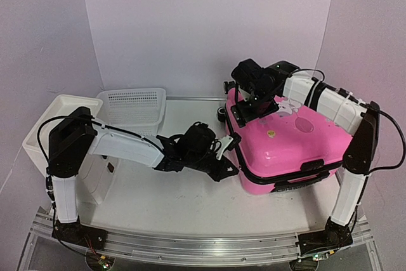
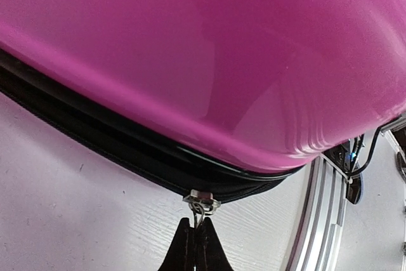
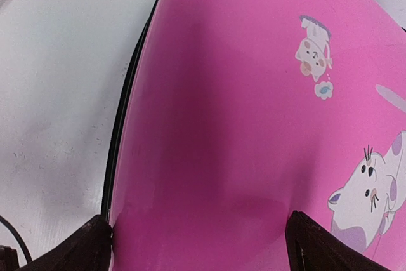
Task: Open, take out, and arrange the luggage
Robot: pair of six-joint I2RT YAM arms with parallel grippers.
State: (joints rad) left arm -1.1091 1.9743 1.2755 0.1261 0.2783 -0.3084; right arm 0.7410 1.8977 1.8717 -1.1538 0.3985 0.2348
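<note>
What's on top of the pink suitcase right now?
The open right gripper is over the suitcase lid, among cartoon stickers. Whether it touches is unclear. Contents hidden: lid down.

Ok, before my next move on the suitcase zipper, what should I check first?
1. Flat: luggage lies on the table: ok.
2. Grip: left claw shut on the zipper pull: ok.
3. Free hand: right claw open over the lid: ok.
4. Contact: right claw pressing on the lid: cannot tell.
5. Zipper travel: how far round it has run: cannot tell.
6. Clearance: white basket stands apart from the luggage: ok.
</note>
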